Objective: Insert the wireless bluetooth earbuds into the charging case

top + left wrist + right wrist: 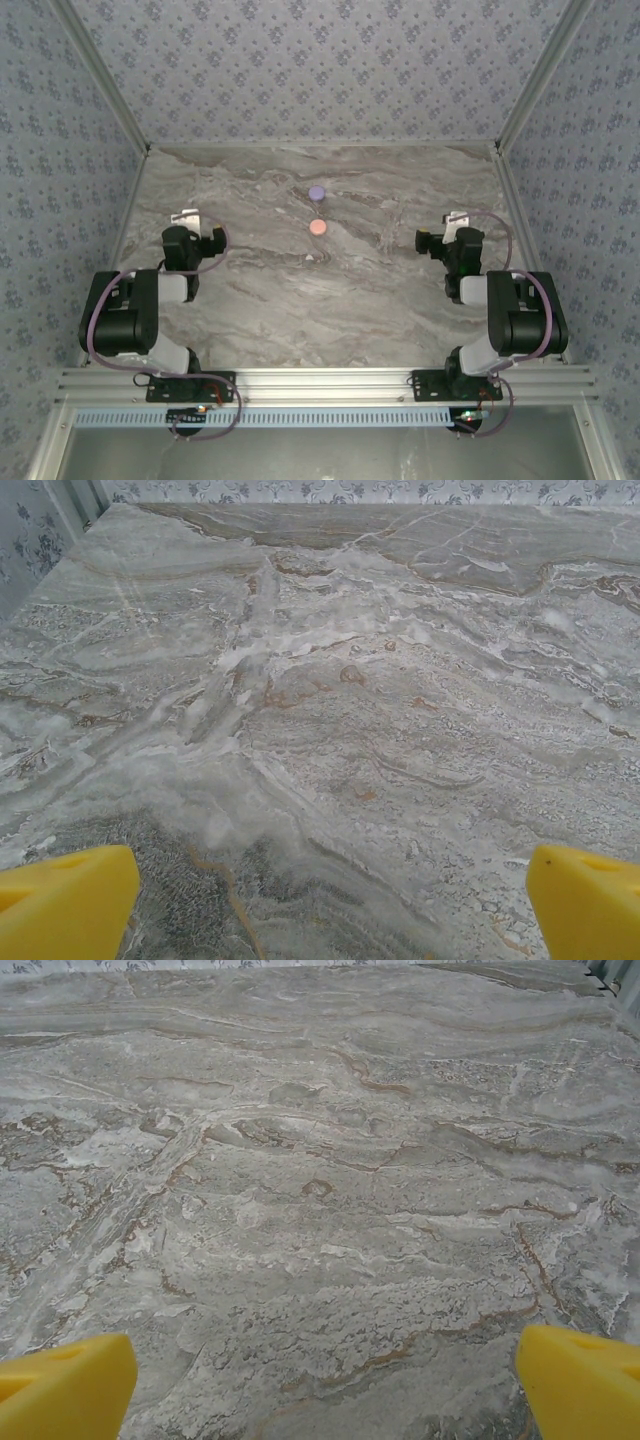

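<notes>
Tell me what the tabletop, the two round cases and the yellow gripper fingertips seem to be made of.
Tabletop: marble-look, grey with brown veins, matte; real stone or a printed laminate, can't tell. Purple case and pink case: probably plastic, going by the flat, even colour; too small to judge finish. Yellow fingertips: matte, rounded edges, likely plastic or rubber.

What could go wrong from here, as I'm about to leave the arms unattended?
1. The purple case and pink case lie close together mid-table; reaching for one could knock the other.
2. A pale speck near the pink case may be an earbud, though it is too small to tell; wide fingers could flick it away.
3. The left gripper and right gripper, both open, would converge on that spot and might collide.
</notes>
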Robot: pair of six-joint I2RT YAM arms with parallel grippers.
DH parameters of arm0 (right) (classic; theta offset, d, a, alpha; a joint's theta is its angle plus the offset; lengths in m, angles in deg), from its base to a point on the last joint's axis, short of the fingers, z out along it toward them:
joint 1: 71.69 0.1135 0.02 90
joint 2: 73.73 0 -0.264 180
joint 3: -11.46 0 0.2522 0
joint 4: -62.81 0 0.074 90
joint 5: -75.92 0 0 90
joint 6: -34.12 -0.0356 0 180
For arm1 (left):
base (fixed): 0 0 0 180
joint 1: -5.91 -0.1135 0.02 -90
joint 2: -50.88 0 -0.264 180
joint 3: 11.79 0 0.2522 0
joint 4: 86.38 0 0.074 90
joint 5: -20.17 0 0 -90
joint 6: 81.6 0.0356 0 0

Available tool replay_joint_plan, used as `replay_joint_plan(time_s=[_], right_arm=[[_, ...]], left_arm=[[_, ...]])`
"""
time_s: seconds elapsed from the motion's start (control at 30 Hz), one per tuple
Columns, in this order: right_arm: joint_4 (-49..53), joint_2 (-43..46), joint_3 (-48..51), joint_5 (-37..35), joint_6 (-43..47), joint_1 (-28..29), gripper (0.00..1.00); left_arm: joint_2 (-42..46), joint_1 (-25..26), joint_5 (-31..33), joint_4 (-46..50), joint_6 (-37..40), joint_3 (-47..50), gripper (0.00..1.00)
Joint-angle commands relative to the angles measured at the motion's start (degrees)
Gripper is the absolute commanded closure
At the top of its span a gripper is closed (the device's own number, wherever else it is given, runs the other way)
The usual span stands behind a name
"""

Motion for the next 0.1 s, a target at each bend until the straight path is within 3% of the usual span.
replay_joint_plan(time_s=[0.0, 0.07], right_arm=[[0.1, -0.5, -1.1, -0.1, 0.1, -0.4, 0.00], [-0.1, -0.5, -0.9, -0.1, 0.1, -0.4, 0.00]], left_arm=[[-0.2, -0.2, 0.4, 0.1, -0.5, -0.9, 0.01], [-0.2, -0.2, 0.4, 0.0, -0.5, -0.9, 0.01]])
